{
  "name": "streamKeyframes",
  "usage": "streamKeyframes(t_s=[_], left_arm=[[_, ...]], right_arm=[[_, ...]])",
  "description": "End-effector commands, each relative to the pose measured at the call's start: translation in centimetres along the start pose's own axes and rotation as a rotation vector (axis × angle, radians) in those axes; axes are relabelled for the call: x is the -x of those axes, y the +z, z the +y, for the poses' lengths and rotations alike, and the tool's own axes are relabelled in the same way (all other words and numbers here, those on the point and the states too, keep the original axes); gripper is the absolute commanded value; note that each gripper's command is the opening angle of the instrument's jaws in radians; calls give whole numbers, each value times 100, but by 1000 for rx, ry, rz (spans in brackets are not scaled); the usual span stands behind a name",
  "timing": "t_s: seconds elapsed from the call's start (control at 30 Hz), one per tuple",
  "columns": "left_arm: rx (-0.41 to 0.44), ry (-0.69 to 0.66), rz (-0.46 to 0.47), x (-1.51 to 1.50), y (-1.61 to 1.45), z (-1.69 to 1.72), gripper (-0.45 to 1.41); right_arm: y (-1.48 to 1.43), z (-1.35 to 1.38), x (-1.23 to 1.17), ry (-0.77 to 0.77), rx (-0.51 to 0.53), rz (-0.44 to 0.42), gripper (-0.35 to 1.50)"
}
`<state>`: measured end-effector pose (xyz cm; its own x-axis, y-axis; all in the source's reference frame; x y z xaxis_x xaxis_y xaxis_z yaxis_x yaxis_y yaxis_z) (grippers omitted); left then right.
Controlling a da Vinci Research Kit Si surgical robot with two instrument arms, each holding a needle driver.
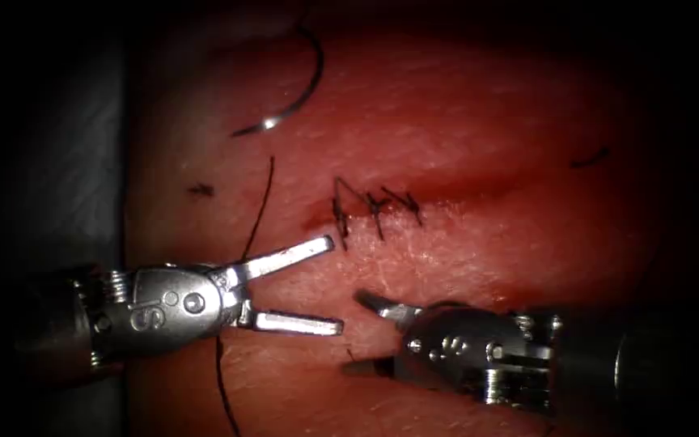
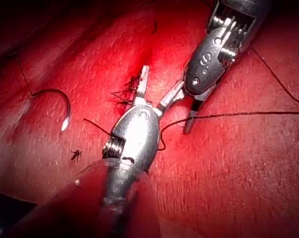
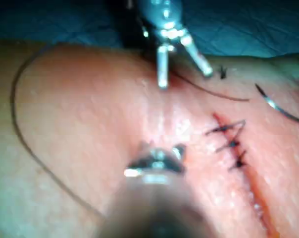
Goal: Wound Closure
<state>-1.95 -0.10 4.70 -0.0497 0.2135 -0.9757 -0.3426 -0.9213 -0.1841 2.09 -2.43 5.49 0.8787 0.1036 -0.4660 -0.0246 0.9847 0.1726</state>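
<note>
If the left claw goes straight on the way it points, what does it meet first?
Probably the right claw, whose open tips sit just ahead of the open left claw; depth is unclear. Neither holds anything; the needle lies free on the tissue.

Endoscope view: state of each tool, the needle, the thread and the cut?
Left pincer: open, holds nothing.
Right pincer: open, holds nothing.
Needle: lying free on the tissue, left of the stitches.
Thread: slack, passing by the left pincer.
Cut: stitched at its left end.
</note>
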Motion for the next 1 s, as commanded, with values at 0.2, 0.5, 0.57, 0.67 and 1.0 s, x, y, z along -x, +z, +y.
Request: streamKeyframes(t_s=[0.2,0.5,0.57,0.67,1.0], left_arm=[[0,-1,-1,7,5,4,31],[-2,0,-4,7,2,4,31],[-2,0,-4,7,2,4,31],[-2,1,-4,8,2,6,31],[-2,3,-4,9,1,7,31]], right_arm=[[4,15,49,38,109,-136,148],[-23,23,94,61,150,-208,147],[-33,25,104,74,154,-222,147],[-46,28,117,88,164,-234,140],[-93,57,182,153,202,-268,143]])
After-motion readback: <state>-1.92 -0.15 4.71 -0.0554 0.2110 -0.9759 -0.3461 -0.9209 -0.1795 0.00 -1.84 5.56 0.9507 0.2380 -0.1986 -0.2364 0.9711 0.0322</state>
